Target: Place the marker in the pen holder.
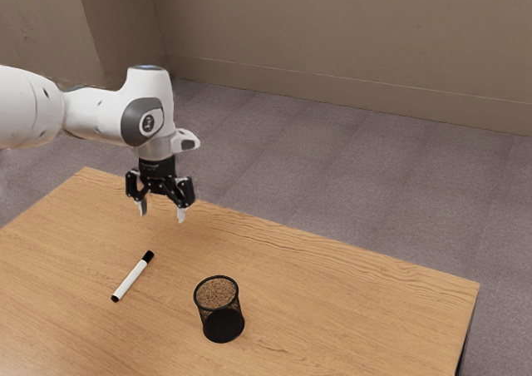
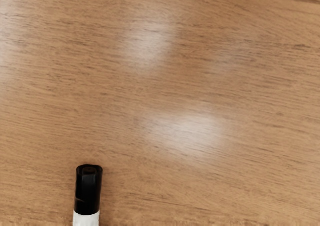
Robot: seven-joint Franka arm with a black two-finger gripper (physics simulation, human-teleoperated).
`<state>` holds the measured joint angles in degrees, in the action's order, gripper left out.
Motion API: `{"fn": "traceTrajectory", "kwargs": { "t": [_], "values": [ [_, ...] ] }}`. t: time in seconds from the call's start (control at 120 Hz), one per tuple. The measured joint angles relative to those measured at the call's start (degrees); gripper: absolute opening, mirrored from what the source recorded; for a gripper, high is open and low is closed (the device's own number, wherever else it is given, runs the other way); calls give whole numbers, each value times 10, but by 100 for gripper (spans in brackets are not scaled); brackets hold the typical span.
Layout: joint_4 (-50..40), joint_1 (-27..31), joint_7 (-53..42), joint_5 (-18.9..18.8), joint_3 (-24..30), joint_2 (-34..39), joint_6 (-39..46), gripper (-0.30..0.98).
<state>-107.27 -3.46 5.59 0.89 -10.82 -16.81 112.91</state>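
My gripper hangs above the table in the exterior view, open, its two fingertips well apart and no object between them. The marker, white with black ends, lies on the wood below the gripper, separate from it. In the wrist view the marker's black cap and a bit of its white barrel appear near the lower edge. A black mesh pen holder stands upright to the exterior view's right of the marker, apart from it.
The wooden table extends under both objects, its far edge running behind the gripper and its corner at the exterior view's right. Grey carpet and a brown wall lie beyond.
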Motion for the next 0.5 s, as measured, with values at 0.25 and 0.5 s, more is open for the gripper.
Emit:
{"fn": "traceTrajectory", "kwargs": {
  "t": [0.25,0.5],
  "values": [
    [-184,0,-38,-29,-29,83,127,69],
    [-256,0,-91,-31,-35,86,246,69]
  ]
}}
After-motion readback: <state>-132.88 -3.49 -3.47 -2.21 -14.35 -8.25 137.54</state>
